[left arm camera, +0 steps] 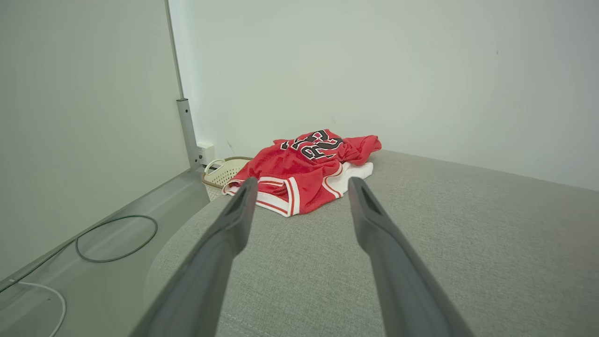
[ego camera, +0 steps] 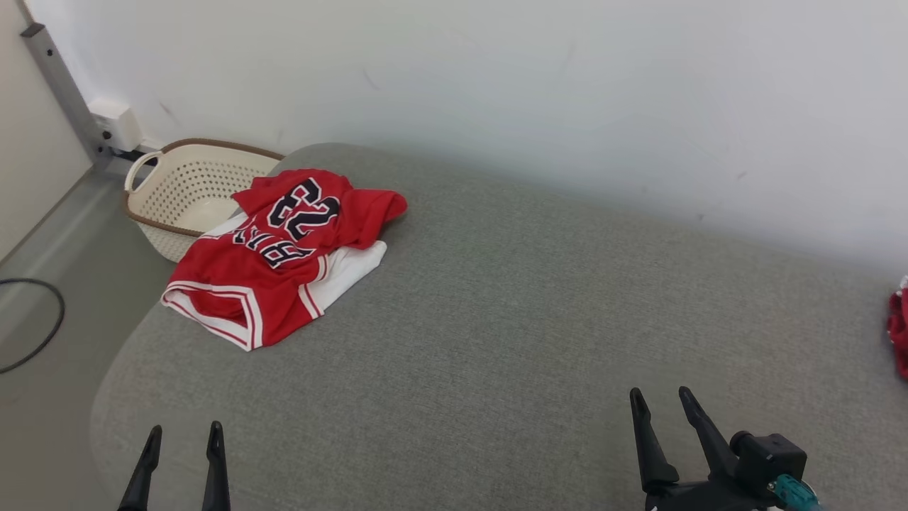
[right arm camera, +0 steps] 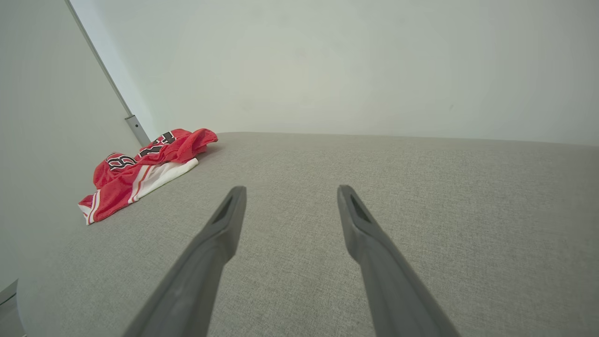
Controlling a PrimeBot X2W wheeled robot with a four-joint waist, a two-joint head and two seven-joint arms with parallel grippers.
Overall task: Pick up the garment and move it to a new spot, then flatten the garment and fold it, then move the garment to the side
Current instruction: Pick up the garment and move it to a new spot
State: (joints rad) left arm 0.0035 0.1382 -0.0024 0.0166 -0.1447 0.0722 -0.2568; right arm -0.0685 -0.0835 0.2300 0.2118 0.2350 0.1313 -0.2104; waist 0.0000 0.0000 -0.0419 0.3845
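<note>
Here, basket [ego camera: 186,190]: cream, holed, with a brown rim and a loop handle. It stands on the floor past the worktop's [ego camera: 496,298] far left corner. The bare inner wall and part of the bottom show; the rest is hidden behind the garment.
Garment [ego camera: 273,270]: a red jersey with a black "23" and letters, red-and-white trim, and a white layer under it. It lies rumpled on the grey worktop at the far left corner, well apart from both claws.
Left claw [ego camera: 184,427]: spread, holding nothing, over the near left edge.
Right claw [ego camera: 660,390]: spread, holding nothing, over the near right part.
Head view: a second red cloth [ego camera: 898,341] at the right edge, a dark cable [ego camera: 62,312] looped on the floor at left, and a white wall box [ego camera: 117,121] by the basket.
Left wrist view: the left claw [left arm camera: 302,182] points at the garment [left arm camera: 299,173], with the basket [left arm camera: 223,172] just behind it. The dark cable [left arm camera: 117,260] and a white cable [left arm camera: 56,299] lie on the floor.
Right wrist view: the right claw [right arm camera: 291,188] points over bare worktop, with the garment [right arm camera: 135,173] far off to the left.
</note>
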